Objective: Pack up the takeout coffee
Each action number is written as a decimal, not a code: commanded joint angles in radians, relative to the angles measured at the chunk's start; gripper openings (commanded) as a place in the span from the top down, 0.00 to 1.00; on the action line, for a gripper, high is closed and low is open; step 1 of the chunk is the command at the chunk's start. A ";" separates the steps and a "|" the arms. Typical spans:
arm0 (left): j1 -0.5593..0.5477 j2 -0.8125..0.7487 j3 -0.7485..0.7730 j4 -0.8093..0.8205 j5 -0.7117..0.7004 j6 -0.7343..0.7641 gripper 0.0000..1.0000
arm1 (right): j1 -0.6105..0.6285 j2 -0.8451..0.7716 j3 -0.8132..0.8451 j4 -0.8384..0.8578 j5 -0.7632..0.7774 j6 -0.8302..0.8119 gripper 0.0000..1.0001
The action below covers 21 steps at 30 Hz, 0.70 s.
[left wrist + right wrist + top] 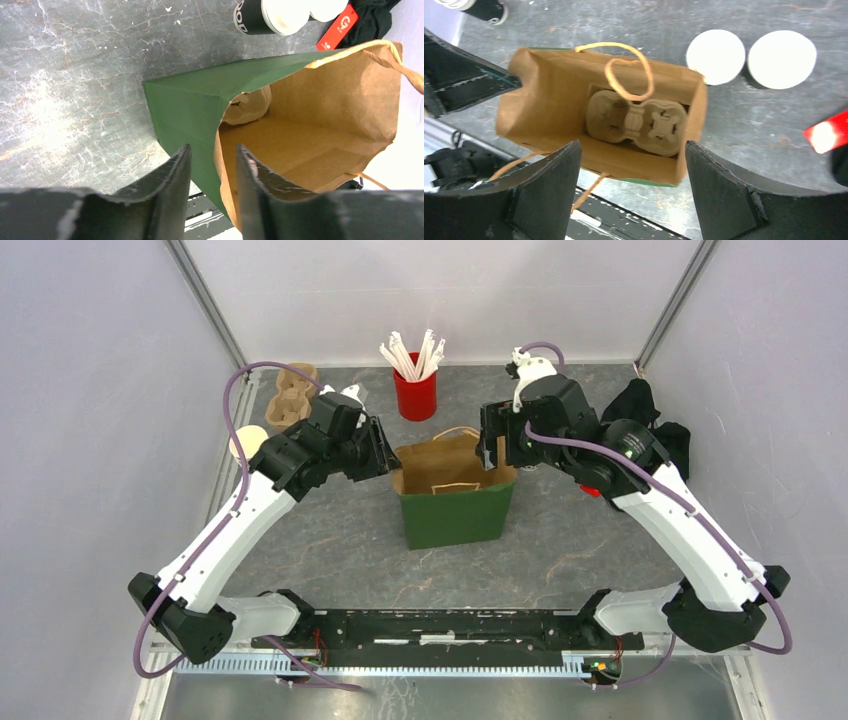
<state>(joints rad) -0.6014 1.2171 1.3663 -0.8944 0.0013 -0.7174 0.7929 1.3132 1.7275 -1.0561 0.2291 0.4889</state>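
The left gripper (213, 148) has its fingers slightly apart astride a wall of the green bag (185, 100). The right gripper (631, 147) gapes wide above the bag's mouth. A pulp carrier (636, 120) lies inside. The 2 lidded cups (715, 56) stand just beside the bag, the black body of one showing below its lid.

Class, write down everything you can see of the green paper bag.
The green paper bag stands upright and open on the grey marbled table, between the two arms. Its outside is dark green, its inside plain brown paper, with two twisted-paper loop handles at the rim. A moulded pulp cup carrier lies on its bottom, its sockets empty. The left gripper straddles one side wall, fingers apart; the open right gripper hovers over the opposite rim. Whether either touches the paper is unclear.
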 commanded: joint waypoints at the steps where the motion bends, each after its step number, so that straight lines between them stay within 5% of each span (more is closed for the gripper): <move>1: 0.003 0.021 0.049 -0.024 -0.006 0.005 0.52 | -0.023 -0.016 -0.028 -0.049 0.142 -0.085 0.16; 4: 0.003 0.038 0.060 -0.032 -0.006 0.001 0.52 | -0.034 0.009 -0.082 -0.016 0.165 -0.117 0.15; 8: 0.003 0.068 0.083 -0.055 -0.006 0.006 0.69 | -0.044 0.029 -0.173 0.041 0.159 -0.119 0.22; 10: 0.003 0.066 0.089 -0.051 -0.006 0.004 0.80 | -0.044 0.025 -0.190 0.093 0.104 -0.132 0.36; 15: 0.003 0.087 0.177 -0.100 -0.043 0.015 0.98 | -0.045 0.022 -0.176 0.165 -0.007 -0.145 0.90; 17: 0.003 0.087 0.223 -0.129 -0.061 0.015 0.98 | -0.044 0.032 -0.117 0.144 -0.038 -0.151 0.99; 21: 0.003 0.069 0.316 -0.199 -0.111 0.010 0.98 | -0.044 0.046 0.024 0.111 -0.092 -0.137 1.00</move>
<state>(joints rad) -0.6014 1.3128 1.5726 -1.0290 -0.0463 -0.7204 0.7502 1.3632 1.5929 -0.9783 0.2131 0.3546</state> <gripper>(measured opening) 0.029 0.007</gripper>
